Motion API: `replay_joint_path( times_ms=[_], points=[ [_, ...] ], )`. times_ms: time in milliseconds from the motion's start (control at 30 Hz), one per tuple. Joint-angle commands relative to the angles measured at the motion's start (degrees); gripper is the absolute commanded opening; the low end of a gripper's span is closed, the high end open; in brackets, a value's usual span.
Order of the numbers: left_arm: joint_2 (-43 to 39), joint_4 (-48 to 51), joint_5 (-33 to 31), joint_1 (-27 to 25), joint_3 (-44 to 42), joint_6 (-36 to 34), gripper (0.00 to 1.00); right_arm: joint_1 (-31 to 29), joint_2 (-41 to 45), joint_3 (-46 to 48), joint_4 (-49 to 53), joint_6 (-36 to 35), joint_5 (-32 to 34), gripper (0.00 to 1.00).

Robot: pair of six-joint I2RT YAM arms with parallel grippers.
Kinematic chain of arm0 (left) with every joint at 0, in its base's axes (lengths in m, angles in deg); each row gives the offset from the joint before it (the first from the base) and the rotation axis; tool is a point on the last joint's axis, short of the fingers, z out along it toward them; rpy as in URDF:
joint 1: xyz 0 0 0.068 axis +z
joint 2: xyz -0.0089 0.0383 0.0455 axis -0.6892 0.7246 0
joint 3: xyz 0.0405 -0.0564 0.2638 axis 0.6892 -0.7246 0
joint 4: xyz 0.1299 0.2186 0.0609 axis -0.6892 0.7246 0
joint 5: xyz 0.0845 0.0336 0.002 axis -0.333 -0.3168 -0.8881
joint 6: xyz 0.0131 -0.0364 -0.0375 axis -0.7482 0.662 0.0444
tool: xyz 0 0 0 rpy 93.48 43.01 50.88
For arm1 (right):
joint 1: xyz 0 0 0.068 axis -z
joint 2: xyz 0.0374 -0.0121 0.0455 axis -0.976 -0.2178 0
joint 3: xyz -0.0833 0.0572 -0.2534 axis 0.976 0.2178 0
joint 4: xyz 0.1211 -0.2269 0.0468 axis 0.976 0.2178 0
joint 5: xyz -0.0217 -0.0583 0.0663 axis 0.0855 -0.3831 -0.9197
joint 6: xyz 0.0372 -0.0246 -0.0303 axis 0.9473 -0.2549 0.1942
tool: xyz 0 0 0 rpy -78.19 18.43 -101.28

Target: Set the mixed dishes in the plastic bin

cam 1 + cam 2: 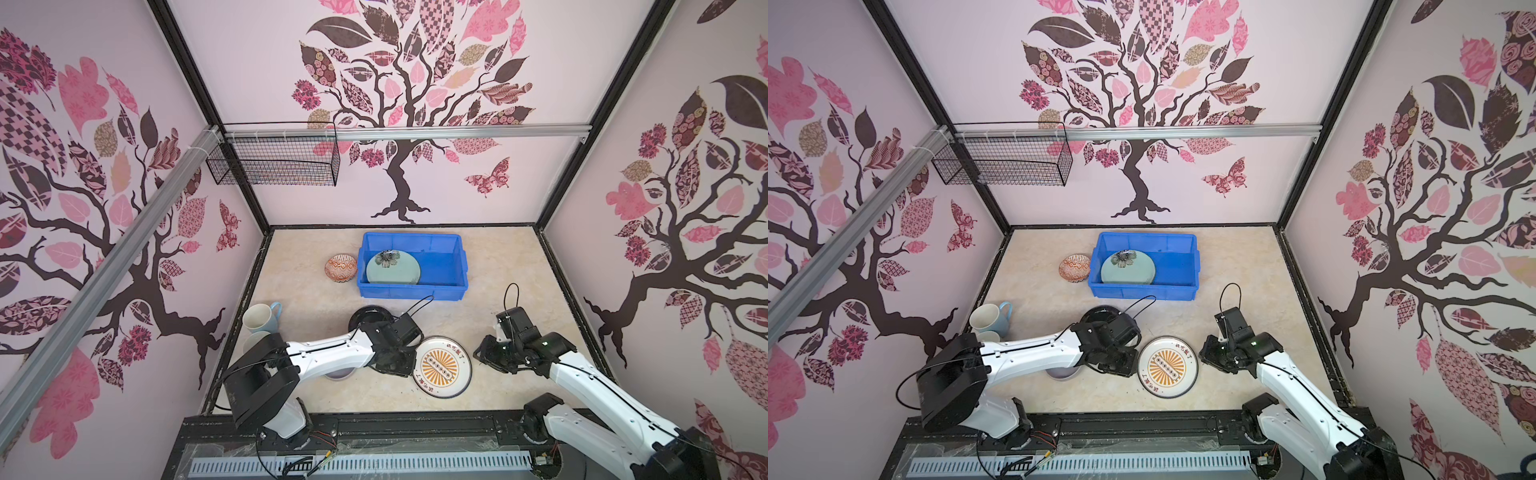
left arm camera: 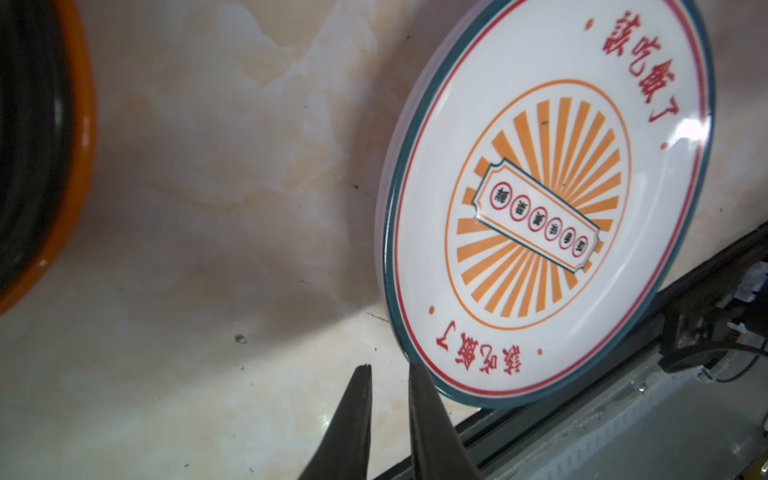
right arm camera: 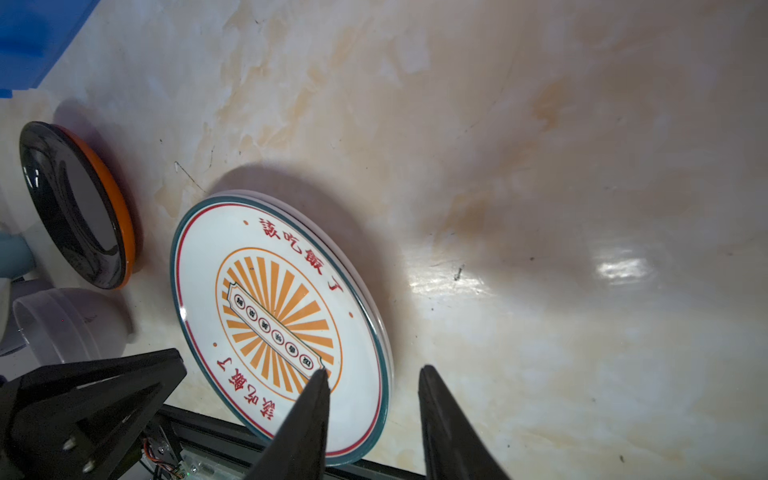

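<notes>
The white orange-sunburst plate lies flat near the table's front. My left gripper is at its left edge, jaws a narrow gap apart with only table between them and one fingertip at the rim. My right gripper stands open by the plate's right edge, holding nothing. The blue plastic bin holds the pale green plate. Outside it are the orange-patterned bowl, black plate, two mugs and lavender bowl.
A black wire basket hangs on the back-left wall, above the table. The black front rail runs just in front of the sunburst plate. The left arm reaches over the lavender bowl. Walls close in the table on three sides.
</notes>
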Motion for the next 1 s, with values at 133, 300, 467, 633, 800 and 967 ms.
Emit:
replay_joint_path(
  times_ms=[133,300,467,633,800,967],
  points=[
    [3.13,-1.12,-0.86,-0.09,3.14,-1.58,0.16,-0.31,-1.65,0.25,0.75,-0.92,0.31,0.39],
    [4.74,0.42,-1.24,-0.09,5.63,-2.59,0.15,-0.31,-2.66,0.60,-0.22,-0.98,0.05,0.39],
    [5.32,2.17,-1.15,-0.08,6.93,-3.09,0.14,-0.31,-4.57,1.46,-0.71,-0.82,0.24,0.39],
    [1.23,4.88,-3.49,-0.07,5.41,-3.04,0.18,-0.31,-3.93,2.10,-2.03,0.22,0.43,0.40],
    [-0.99,5.87,-3.79,-0.07,5.52,-3.72,0.21,-0.33,-4.84,2.30,-2.87,0.39,0.14,0.41],
    [1.21,5.24,-1.68,-0.04,7.39,-4.51,0.18,-0.31,-5.64,2.97,-4.22,0.58,-0.28,0.41]
  ],
)
